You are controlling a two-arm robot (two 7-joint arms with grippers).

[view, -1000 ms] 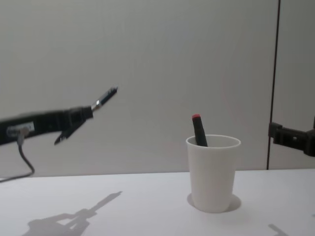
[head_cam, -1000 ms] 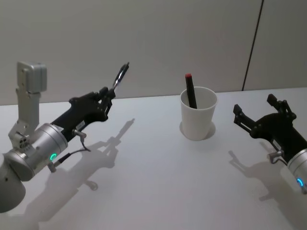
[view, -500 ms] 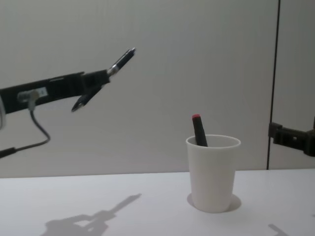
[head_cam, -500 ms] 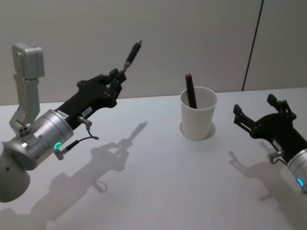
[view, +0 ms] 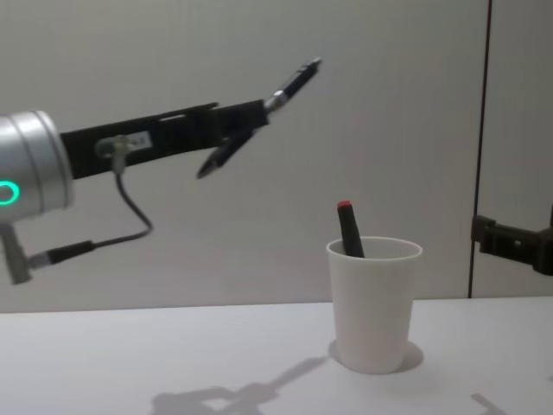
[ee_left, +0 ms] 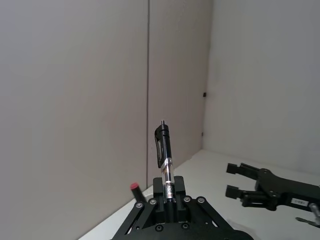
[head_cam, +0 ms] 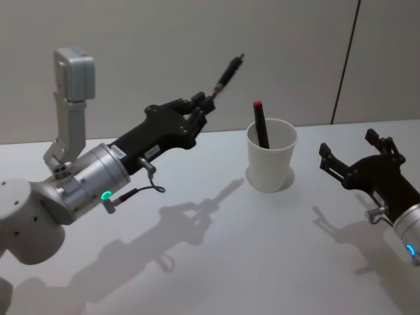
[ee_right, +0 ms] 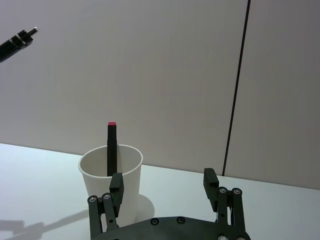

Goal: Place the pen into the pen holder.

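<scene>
I see my left gripper in the air left of the plain white paper cup, clenched on the lower end of a slim black pen with a silver band. The pen slants up toward the cup, well above its rim. A black marker with a red cap stands inside the cup on the white table. My right gripper rests right of the cup, fingers spread, empty.

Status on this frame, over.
Left tool shut on pen, high, left of pen holder. Right tool open, parked right. Red-capped marker stands in holder.
</scene>
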